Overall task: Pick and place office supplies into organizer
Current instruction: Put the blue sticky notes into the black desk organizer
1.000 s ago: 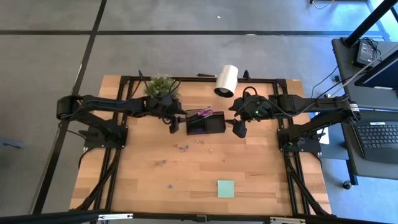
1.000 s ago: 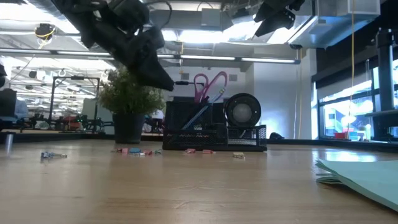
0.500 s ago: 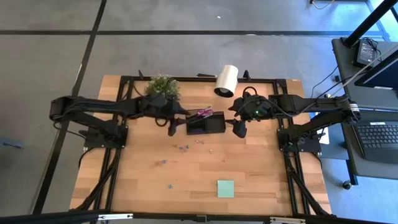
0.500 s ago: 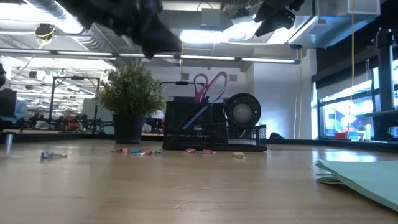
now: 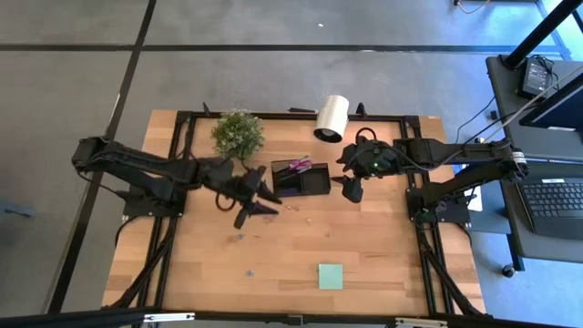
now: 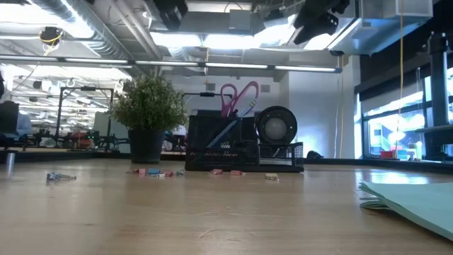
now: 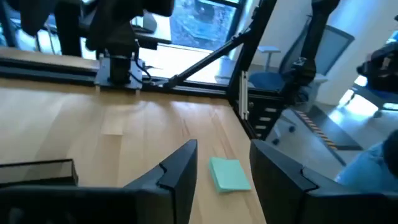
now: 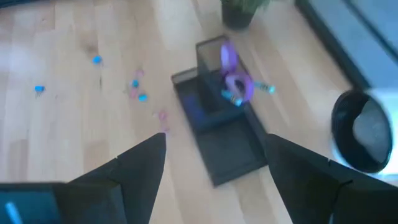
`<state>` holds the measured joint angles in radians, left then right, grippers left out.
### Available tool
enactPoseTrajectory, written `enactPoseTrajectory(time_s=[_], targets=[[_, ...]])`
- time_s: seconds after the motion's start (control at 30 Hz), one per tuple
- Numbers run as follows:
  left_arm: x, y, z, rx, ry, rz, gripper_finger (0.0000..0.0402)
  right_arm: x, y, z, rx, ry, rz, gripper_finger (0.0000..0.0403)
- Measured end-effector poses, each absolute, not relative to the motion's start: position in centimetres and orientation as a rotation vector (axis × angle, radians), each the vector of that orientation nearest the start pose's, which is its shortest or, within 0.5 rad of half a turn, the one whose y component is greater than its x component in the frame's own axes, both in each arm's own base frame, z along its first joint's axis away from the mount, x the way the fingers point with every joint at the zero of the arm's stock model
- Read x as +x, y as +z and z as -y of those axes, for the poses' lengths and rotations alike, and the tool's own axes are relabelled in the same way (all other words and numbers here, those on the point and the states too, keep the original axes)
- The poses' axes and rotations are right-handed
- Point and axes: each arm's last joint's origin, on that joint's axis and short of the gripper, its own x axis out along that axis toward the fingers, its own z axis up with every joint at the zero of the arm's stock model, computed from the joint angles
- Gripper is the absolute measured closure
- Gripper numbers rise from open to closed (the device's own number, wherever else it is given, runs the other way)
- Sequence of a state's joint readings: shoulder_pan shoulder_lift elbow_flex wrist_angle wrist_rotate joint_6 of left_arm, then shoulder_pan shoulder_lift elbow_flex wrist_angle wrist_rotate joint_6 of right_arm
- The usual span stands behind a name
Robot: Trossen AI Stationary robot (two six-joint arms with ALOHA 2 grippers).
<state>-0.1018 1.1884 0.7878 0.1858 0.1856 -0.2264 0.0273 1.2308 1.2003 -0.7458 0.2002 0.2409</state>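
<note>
The black organizer [image 5: 301, 179] stands at the table's far middle, and the purple-handled scissors [image 5: 298, 166] stick up out of its taller compartment. A light green sticky-note pad [image 5: 331, 276] lies flat near the front edge. Small clips [image 5: 291, 206] lie scattered in front of the organizer. My left gripper [image 5: 260, 206] hovers open and empty above the table, left of and nearer than the organizer; its wrist view looks toward the pad [image 7: 229, 174]. My right gripper [image 5: 351, 189] hangs open and empty over the organizer's right end [image 8: 224, 134].
A green potted plant [image 5: 238, 134] stands left of the organizer and a white cylinder roll [image 5: 332, 117] behind it to the right. More small pieces [image 5: 240, 237] lie toward the table's middle. Bare wood lies between them and the pad.
My left gripper has swung away from the organizer's left end toward the table's near edge and risen, leaving the low view through its top. It has tipped up from slanting down to nearly level. My right arm and the supplies have kept still.
</note>
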Motion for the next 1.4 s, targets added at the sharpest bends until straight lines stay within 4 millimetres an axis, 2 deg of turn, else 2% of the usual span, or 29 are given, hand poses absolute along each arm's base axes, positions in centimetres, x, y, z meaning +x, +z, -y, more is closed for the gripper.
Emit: enactPoseTrajectory(time_s=[0.2,0.37,0.5,0.67,0.8,0.97,1.23,1.4], targets=[[27.1,27.7,7.5,-0.189,-0.166,-0.208,0.0274,24.6,33.1,-0.2,0.174,-0.215,-0.823,0.0126],[28.9,25.3,10.4,-0.186,-0.095,-0.178,0.0284,25.1,32.5,-0.2,0.187,-0.212,-0.85,0.0126],[31.4,23.5,12.5,-0.165,-0.041,-0.219,0.0292,25.7,31.8,-0.5,0.247,-0.13,-0.902,0.0126],[35.3,21.9,14.8,-0.087,-0.037,-0.25,0.0295,26.3,30.5,-1.0,0.326,0.015,-1.01,0.0126],[37.6,21.0,16.2,-0.036,-0.022,-0.291,0.0296,26.5,29.7,-1.5,0.353,0.071,-1.075,0.0126],[38.3,19.8,18.3,0.055,-0.023,-0.427,0.0305,26.4,29.2,-2.3,0.394,0.053,-1.139,0.0126],[37.9,18.5,22.3,0.141,-0.039,-0.445,0.0334,26.3,29.1,-3.2,0.457,0.027,-1.156,0.0126],[38.2,17.1,23.4,0.127,-0.038,-0.459,0.0363,26.3,28.9,-3.6,0.494,-0.018,-1.152,0.0126]])
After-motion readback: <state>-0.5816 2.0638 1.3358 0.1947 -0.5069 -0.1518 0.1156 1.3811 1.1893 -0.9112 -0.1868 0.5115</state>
